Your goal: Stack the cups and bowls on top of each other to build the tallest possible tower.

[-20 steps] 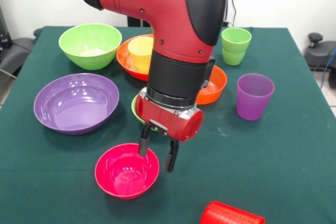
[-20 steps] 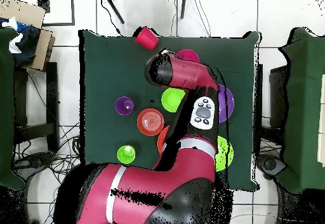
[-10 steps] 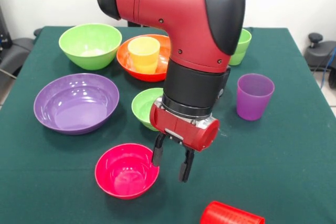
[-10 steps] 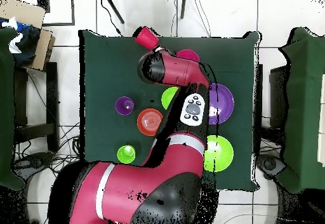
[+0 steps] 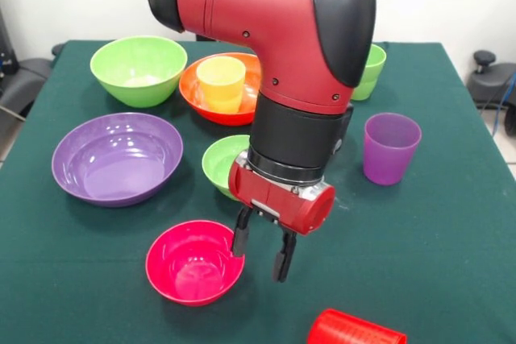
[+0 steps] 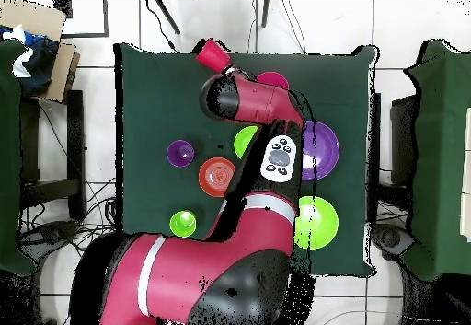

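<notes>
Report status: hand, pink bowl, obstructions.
Hand open, empty, at the rim of the pink bowl. Bowl upright, untouched. Red cup lying on its side nearby; nothing blocking.

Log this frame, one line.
gripper: open, empty | position: beside glossy magenta-pink plastic bowl rim | glossy red plastic cup: on its side | tower: unbuilt

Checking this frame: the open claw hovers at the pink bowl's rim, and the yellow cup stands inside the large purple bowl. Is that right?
Not quite. In the front view the yellow cup stands inside the large orange bowl, not the large purple bowl, which holds nothing. The rest is right: the open claw hovers at the pink bowl's rim.
</notes>
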Controlling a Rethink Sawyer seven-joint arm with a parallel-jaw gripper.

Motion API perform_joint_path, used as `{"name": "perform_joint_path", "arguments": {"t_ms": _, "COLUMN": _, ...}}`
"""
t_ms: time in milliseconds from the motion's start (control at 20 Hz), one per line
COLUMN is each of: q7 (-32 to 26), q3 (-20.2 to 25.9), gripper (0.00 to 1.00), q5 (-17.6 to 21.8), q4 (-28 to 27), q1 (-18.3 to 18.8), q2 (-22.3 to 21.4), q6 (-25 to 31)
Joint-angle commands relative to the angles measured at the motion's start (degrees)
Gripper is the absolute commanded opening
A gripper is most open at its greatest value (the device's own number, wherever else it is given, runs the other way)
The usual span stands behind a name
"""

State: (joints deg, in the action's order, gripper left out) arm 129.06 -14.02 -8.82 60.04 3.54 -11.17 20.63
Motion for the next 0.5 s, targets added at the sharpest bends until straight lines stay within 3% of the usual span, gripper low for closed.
{"name": "perform_joint_path", "arguments": {"t_ms": 50, "q7": 4.9, "q3": 2.4, "gripper": 1.00, "q5": 0.7, "q4": 3.3, "q1": 0.8, "q2": -1.0, "q6": 1.9}}
{"name": "perform_joint_path", "arguments": {"t_ms": 500, "q7": 5.1, "q3": 1.4, "gripper": 1.00, "q5": 1.3, "q4": 1.6, "q1": 1.1, "q2": 2.0, "q6": -1.1}}
